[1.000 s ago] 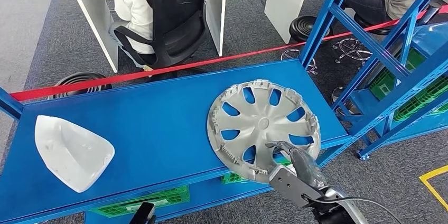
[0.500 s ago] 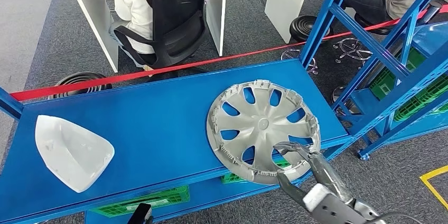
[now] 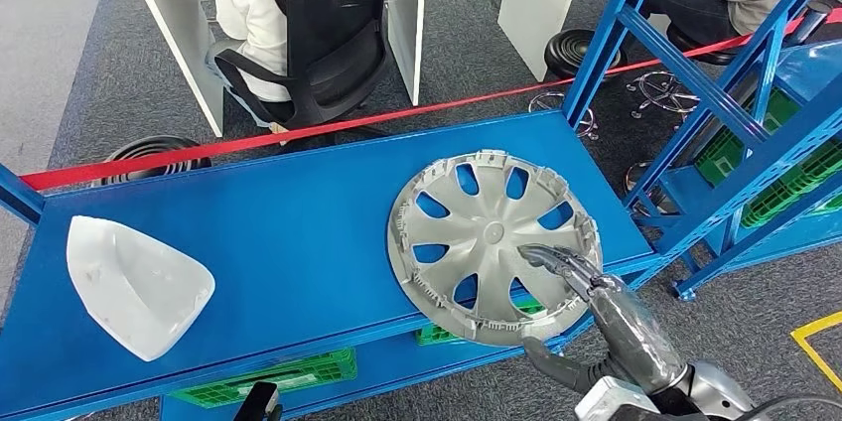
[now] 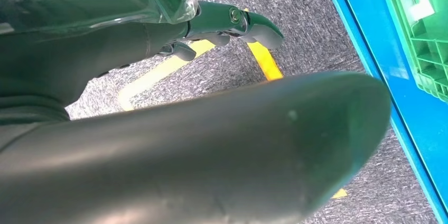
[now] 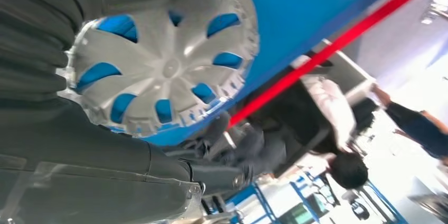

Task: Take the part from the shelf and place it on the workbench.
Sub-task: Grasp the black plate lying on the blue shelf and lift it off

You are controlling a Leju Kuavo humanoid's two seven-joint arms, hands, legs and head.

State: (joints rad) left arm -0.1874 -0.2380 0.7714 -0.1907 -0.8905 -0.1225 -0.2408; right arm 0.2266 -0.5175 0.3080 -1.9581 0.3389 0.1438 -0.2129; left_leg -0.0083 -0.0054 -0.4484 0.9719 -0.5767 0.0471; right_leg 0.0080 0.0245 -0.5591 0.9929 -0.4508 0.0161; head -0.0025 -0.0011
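A silver hubcap (image 3: 491,232) lies flat on the blue shelf (image 3: 298,203) at its right end, with its near rim hanging past the front edge. My right hand (image 3: 596,297) reaches in from below right. Its fingers (image 3: 561,264) lie over the hubcap's near-right spokes and the thumb (image 3: 546,359) sits under the overhanging rim, a small gap showing. The right wrist view shows the hubcap (image 5: 169,68) just beyond that hand (image 5: 79,145). My left hand (image 4: 211,145) hangs low over grey carpet and holds nothing.
A white shell-shaped part (image 3: 134,282) lies at the shelf's left end. Green crates (image 3: 288,373) sit on the level below. Red tape (image 3: 397,113) runs behind the shelf, with a seated person (image 3: 258,4) beyond it. A blue rack (image 3: 735,143) stands to the right.
My right hand has turned and drawn back a little over the hubcap: the fingers now lie across its spokes and the thumb has dropped below the rim. The hubcap has barely shifted.
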